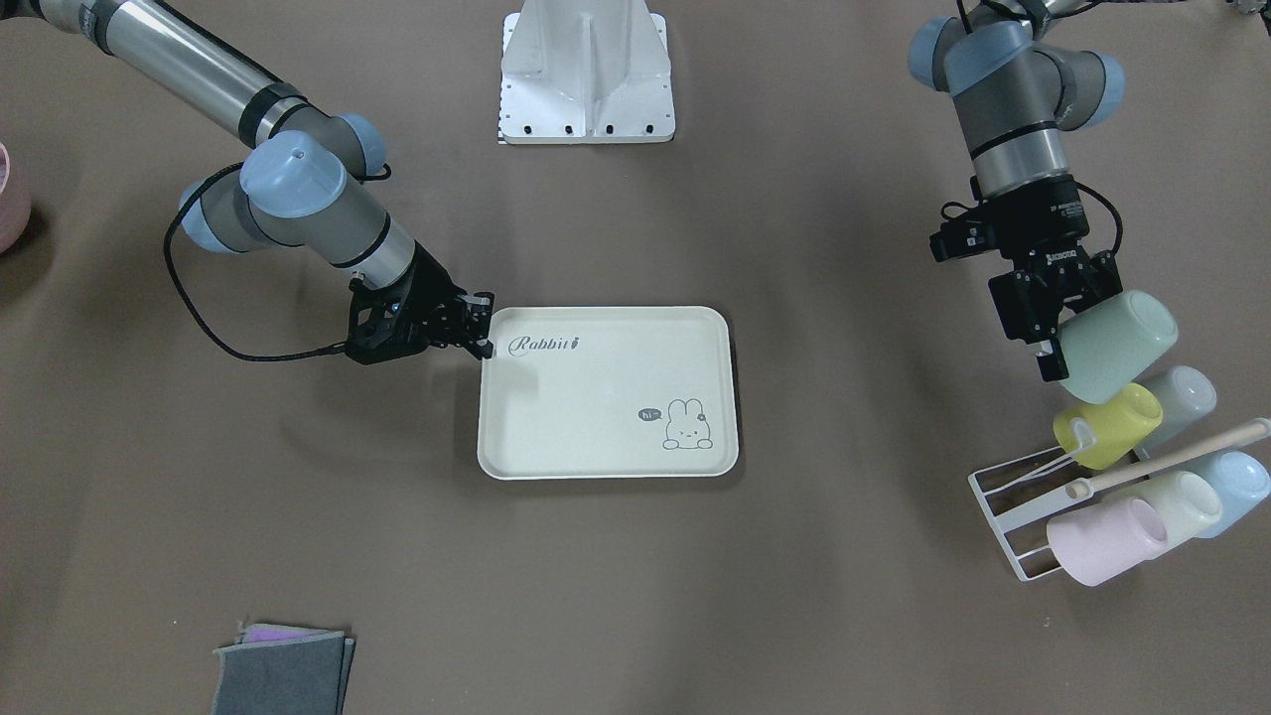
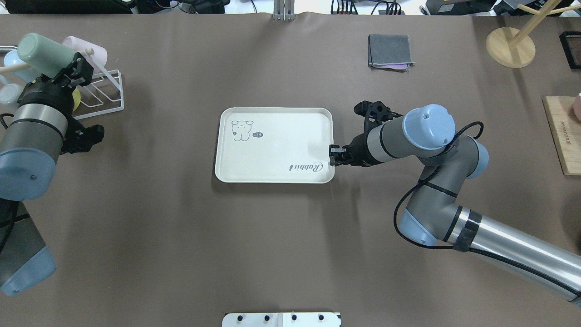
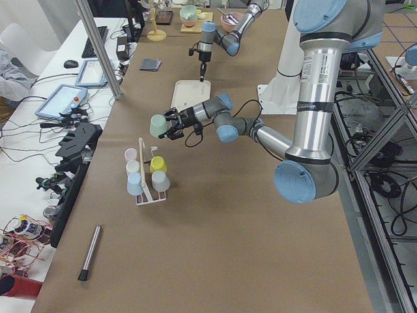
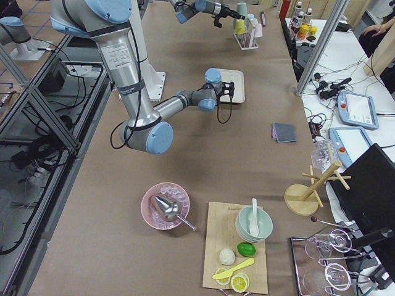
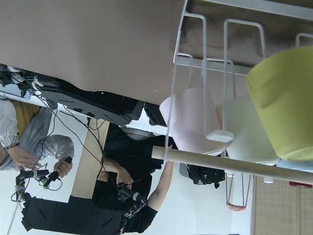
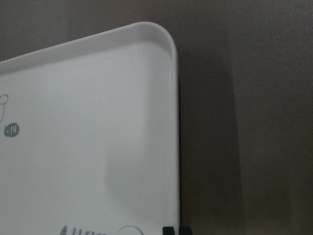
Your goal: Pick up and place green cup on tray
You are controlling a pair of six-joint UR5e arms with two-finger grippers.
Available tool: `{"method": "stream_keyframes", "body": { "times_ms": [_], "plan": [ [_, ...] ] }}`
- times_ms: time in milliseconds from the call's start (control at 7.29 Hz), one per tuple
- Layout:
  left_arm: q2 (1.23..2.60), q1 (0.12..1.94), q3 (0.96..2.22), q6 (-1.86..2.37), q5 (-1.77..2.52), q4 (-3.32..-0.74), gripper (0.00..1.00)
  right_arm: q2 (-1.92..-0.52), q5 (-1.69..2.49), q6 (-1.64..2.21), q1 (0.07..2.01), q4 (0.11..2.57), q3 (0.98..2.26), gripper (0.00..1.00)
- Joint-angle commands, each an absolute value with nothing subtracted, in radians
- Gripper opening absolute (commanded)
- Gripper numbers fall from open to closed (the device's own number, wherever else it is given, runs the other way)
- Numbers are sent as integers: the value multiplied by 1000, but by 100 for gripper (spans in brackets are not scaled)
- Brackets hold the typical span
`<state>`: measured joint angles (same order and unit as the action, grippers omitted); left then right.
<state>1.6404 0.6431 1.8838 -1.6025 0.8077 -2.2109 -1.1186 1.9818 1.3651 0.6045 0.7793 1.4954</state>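
At far left of the overhead view, gripped in the left gripper: the green cup, tipped on its side in the air, clear of the white wire rack and just above the yellow-green cup and the pale ones hanging there. Fingers closed firmly on the end of the cup nearest the wrist; no visible slack. Pick-up judged done, with the carry and the set-down both left. Further right, mid-table and well apart from the cup: the tray, lying flat, printed face up, no cup on it yet. At its right short edge, beside the "Rabbit" script: the right gripper, narrowed almost fully, one tip just inside the rim and one just outside in the wrist view, so seemingly pinching the tray to steady it, though contact too small to confirm. Roughly a third of the way along, by this reckoning. Remaining: bring the cup rightward over the bare table, turn it upright, lower it onto the tray and let go.
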Motion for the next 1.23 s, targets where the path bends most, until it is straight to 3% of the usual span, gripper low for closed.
{"method": "stream_keyframes", "body": {
  "times_ms": [0,686,960,1097],
  "plan": [
    [1632,646,1891,-1388,900,-2273,78,-1126,1983,1361,607,778,1497,0],
    [1644,629,1841,-337,1127,-2504,76,-1161,1985,1359,615,724,1499,0],
    [1657,623,1749,-8,1210,-2694,76,-1161,1983,1361,612,724,1496,0],
    [1672,603,1665,211,1265,-2812,75,-1163,1982,1362,608,724,1494,8]
  ]
}}
